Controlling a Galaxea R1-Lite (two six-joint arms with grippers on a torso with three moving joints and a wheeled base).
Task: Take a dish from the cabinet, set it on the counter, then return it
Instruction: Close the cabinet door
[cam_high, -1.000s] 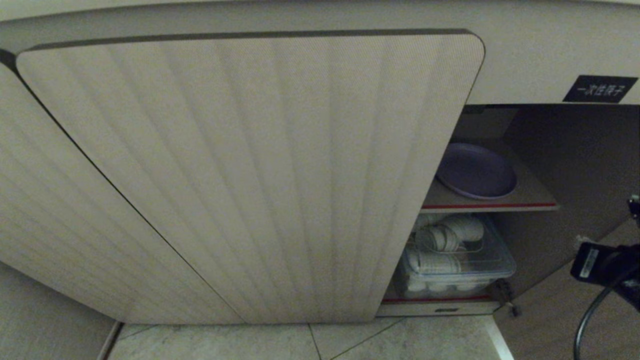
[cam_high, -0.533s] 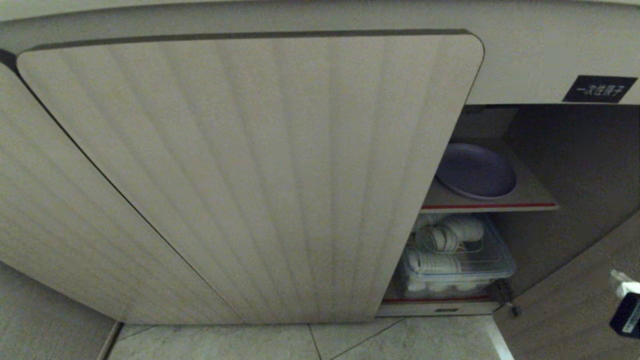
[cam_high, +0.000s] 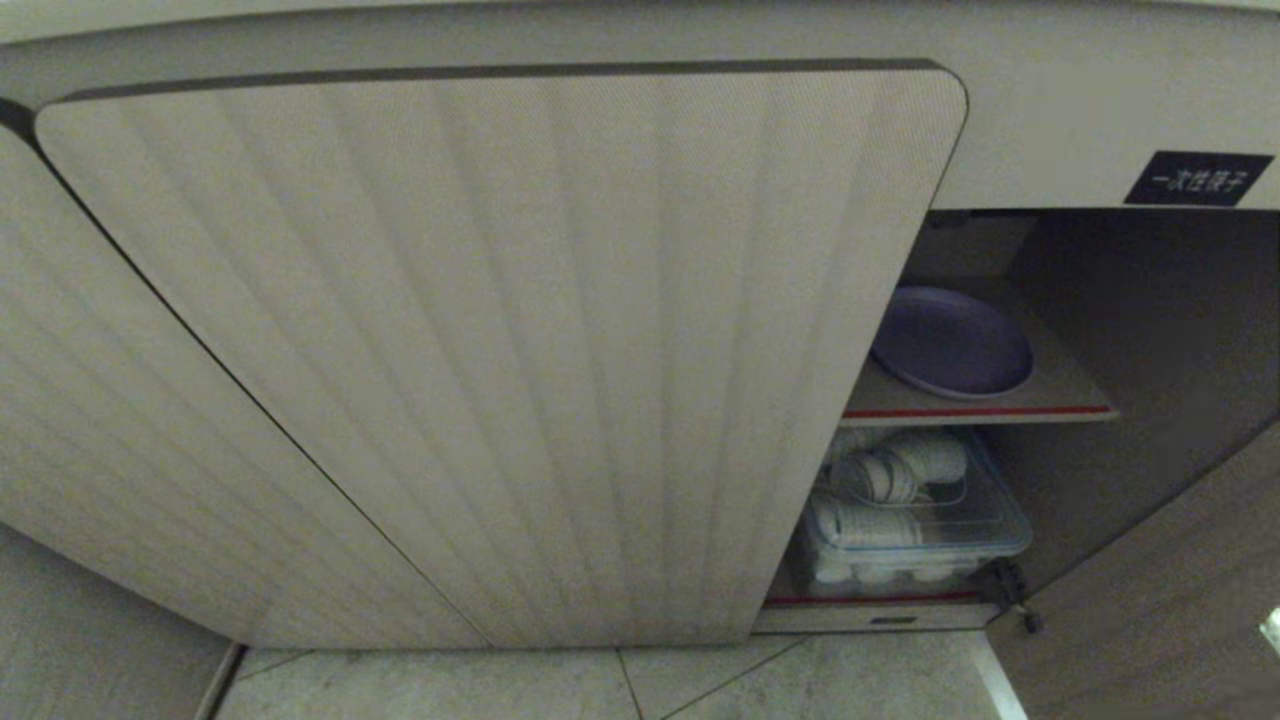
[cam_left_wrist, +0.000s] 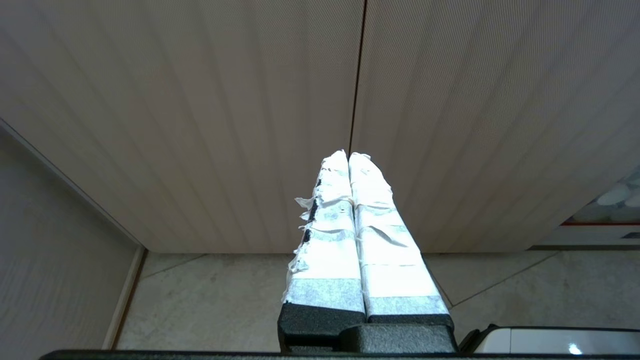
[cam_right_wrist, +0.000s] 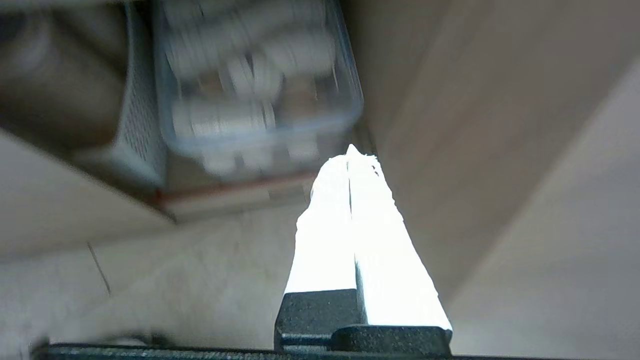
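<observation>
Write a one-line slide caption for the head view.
Lavender plate rests on the open cabinet's upper shelf, cups in a clear bin below.

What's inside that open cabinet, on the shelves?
On the upper shelf lies the purple dish. Below it sits a clear bin of white cups. The closed ribbed door hides everything further left.

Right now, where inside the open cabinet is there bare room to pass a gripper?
Free: upper shelf, right of the dish, up to the cabinet wall. Crowded: the lower level, filled by a clear bin of white cups.
</observation>
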